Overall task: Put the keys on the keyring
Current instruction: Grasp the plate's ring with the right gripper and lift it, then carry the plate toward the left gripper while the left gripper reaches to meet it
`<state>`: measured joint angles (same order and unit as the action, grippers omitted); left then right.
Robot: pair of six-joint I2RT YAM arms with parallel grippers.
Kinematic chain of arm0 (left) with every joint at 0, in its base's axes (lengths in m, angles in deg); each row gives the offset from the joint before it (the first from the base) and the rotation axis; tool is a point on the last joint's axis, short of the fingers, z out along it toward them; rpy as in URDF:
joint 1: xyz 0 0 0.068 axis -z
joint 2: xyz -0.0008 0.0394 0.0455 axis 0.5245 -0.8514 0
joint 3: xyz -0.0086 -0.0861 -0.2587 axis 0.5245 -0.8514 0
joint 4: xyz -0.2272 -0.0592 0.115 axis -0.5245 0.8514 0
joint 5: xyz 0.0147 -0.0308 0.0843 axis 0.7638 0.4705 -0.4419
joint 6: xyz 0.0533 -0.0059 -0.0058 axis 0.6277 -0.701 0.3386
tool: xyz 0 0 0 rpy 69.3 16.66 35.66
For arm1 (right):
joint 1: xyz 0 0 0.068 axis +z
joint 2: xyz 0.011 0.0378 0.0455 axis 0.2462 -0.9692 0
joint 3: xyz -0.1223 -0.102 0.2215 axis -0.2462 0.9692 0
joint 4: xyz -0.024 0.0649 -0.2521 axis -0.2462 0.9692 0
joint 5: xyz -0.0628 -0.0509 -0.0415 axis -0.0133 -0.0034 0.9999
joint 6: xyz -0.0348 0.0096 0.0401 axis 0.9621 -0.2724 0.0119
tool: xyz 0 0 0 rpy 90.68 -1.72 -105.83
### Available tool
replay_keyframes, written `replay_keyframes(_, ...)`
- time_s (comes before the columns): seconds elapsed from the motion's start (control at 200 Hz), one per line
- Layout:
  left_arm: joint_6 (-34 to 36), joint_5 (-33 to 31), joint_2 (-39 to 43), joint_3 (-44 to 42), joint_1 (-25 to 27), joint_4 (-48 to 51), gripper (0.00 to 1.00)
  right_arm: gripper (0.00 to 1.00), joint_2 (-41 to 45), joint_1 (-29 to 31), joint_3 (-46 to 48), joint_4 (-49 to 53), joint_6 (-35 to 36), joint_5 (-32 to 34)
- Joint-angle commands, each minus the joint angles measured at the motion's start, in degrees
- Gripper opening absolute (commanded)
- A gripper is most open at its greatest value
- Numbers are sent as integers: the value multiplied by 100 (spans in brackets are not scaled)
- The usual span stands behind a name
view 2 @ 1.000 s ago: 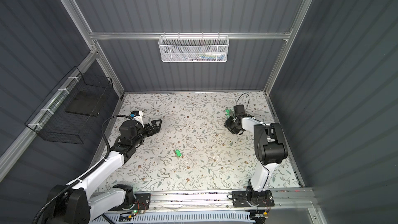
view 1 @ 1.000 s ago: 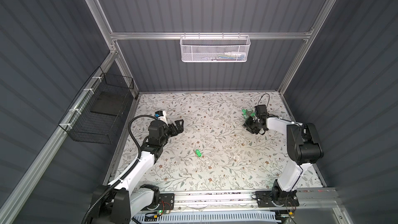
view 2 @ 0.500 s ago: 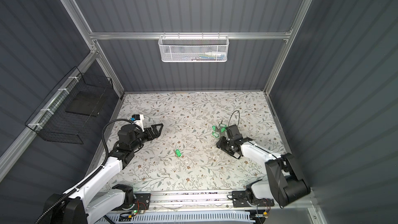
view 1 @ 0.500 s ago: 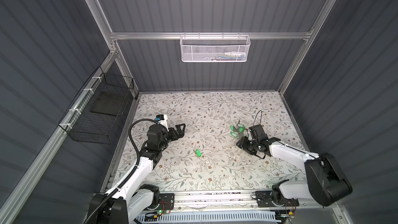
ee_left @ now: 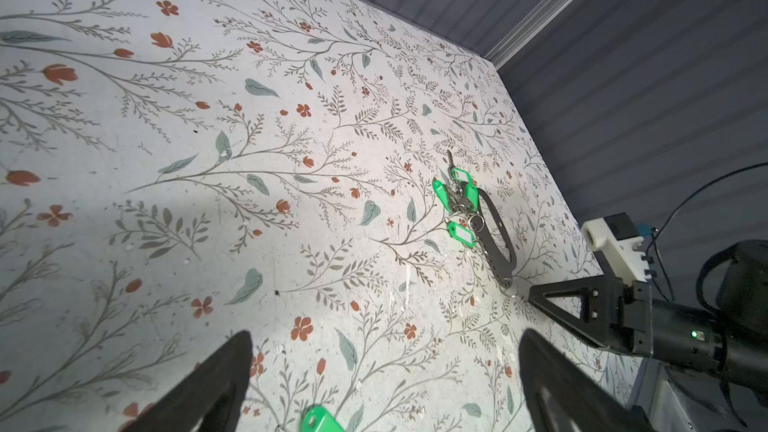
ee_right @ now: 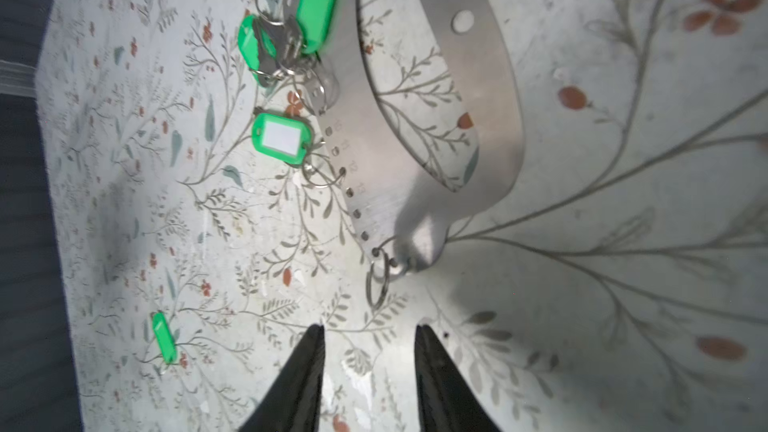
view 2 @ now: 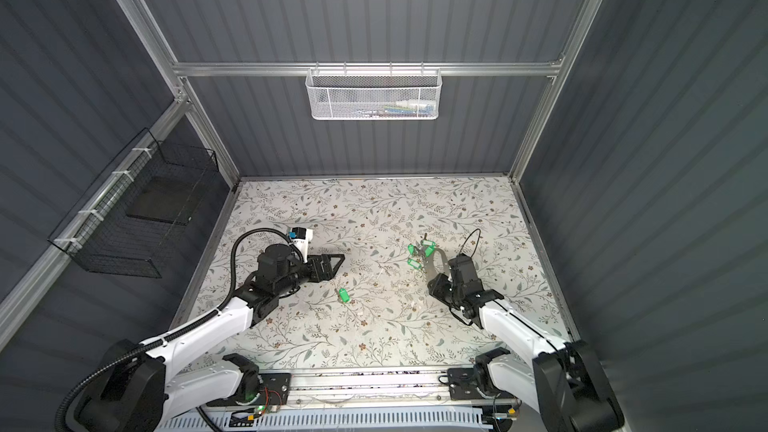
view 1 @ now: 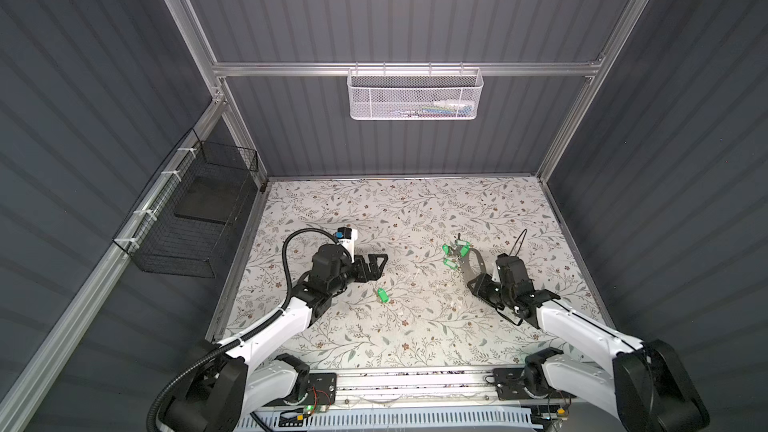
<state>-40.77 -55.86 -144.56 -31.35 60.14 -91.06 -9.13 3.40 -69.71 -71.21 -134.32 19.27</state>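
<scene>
The keyring (view 1: 478, 261) (view 2: 441, 261) is a flat grey metal loop lying on the floral table right of centre. Green keys (view 1: 449, 263) (view 2: 413, 263) cluster by small split rings along its left edge. In the right wrist view one key (ee_right: 282, 139) shows its white window beside the keyring (ee_right: 490, 76). A loose key (view 1: 381, 295) (view 2: 344, 295) (ee_right: 164, 338) lies alone near the middle. My right gripper (view 1: 471, 283) (ee_right: 370, 328) is open, empty, just short of the loop's near end. My left gripper (view 1: 380, 268) (ee_left: 384, 338) hangs wide open over the loose key (ee_left: 320, 419).
A white mesh basket (view 1: 415, 95) hangs on the back wall and a black wire basket (view 1: 195, 218) on the left wall. Dark panels close the table in on three sides. A thin cable (view 1: 521, 238) loops up from my right wrist.
My right gripper has come from the back right toward the front middle, the keyring and its keys with it, and its jaws have narrowed. My left gripper shifted slightly forward.
</scene>
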Motion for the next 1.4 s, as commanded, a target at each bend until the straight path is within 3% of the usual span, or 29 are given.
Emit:
replay_keyframes(0.0, 138, -132, -55, 251, 84, -44, 100, 33, -410, -51, -124, -334, -59, -261)
replay_keyframes(0.095, 140, -176, -35, 268, 110, -7, 100, 27, -553, -66, -132, -445, -85, -226)
replay_keyframes(0.42, 194, -182, -124, 389, 136, 96, 100, 24, -704, -180, -234, -417, 145, -9)
replay_keyframes(0.66, 237, -221, -82, 518, 159, 232, 100, 0, -653, -288, -328, -314, 460, -96)
replay_keyframes(0.811, 238, -188, -91, 632, 172, 312, 100, 0, -224, -267, -600, 179, 956, -63)
replay_keyframes(1.086, 615, -162, 123, 1186, 167, 902, 100, 0, 1183, 248, -1274, 1017, 2533, 321)
replay_keyframes(1.226, 771, 81, 124, 1708, 164, 1183, 100, 0, 1711, 314, -1575, 682, 3048, -85)
replay_keyframes(1.396, 809, 635, 42, 2332, 171, 1344, 100, 0, 1718, 498, -2092, 316, 3452, -783)
